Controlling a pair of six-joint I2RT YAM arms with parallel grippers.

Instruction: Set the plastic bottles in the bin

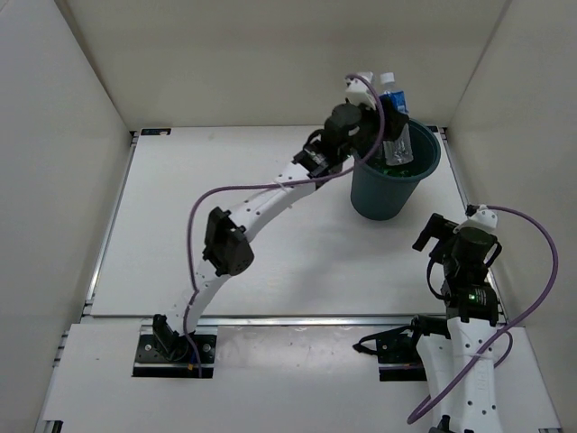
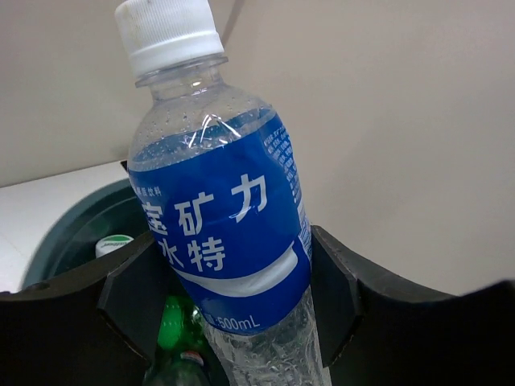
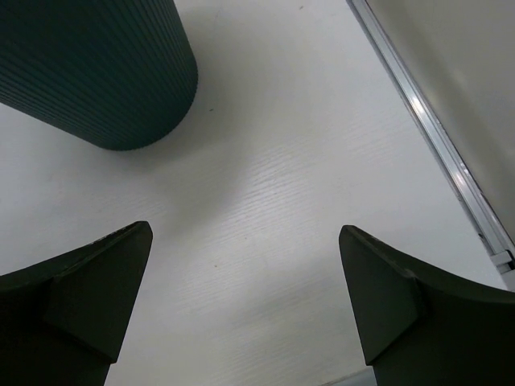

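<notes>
Blue-label bottle (image 2: pixel 221 233) clamped in left hand (image 2: pixel 233 296), apparently above bin (image 1: pixel 389 194).

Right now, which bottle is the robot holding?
The blue-labelled bottle with the white cap, held in the left jaws over the bin; the green bottle is already inside it.

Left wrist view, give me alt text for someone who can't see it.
The left gripper clamps a clear blue-labelled bottle with a white cap between its dark fingers, above the open teal bin. A green bottle sits inside it.
</notes>
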